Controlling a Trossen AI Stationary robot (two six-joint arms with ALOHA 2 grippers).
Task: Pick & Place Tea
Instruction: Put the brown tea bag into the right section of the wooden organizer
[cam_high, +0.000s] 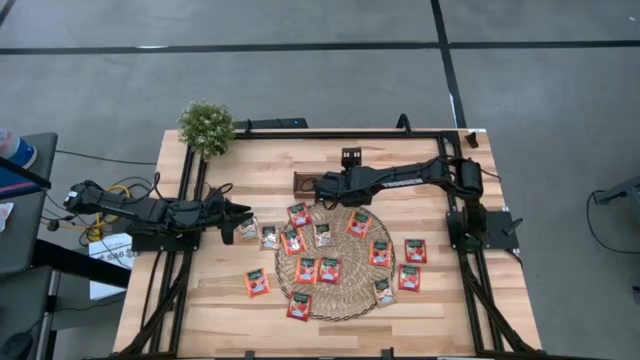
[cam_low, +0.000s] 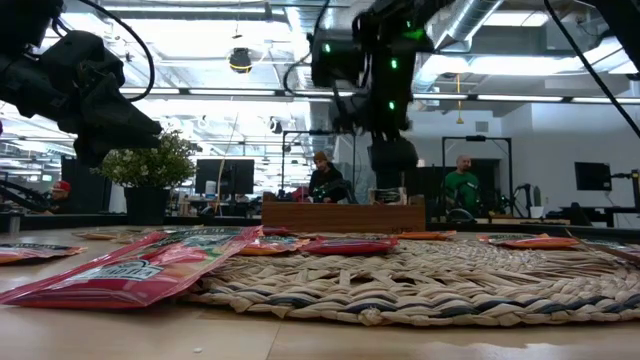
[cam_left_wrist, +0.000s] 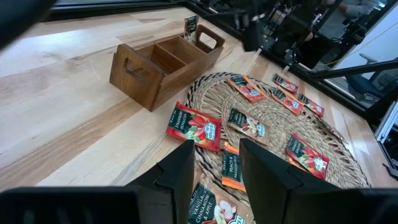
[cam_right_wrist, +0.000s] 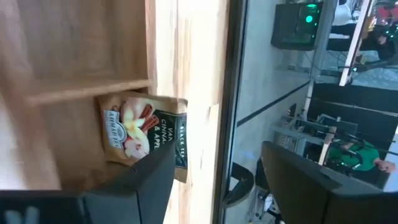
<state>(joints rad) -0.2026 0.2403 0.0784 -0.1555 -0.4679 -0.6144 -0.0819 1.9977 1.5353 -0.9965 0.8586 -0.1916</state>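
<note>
- Right gripper hangs over the wooden tray, jaws spread apart and holding nothing.
- One beige tea sachet stands on edge inside a tray compartment, just below those fingers.
- Left gripper hovers to the left of the woven mat, jaws parted over a beige sachet, not clamping it.
- Red-orange sachets lie scattered flat on the mat and on the table beside it.
</note>
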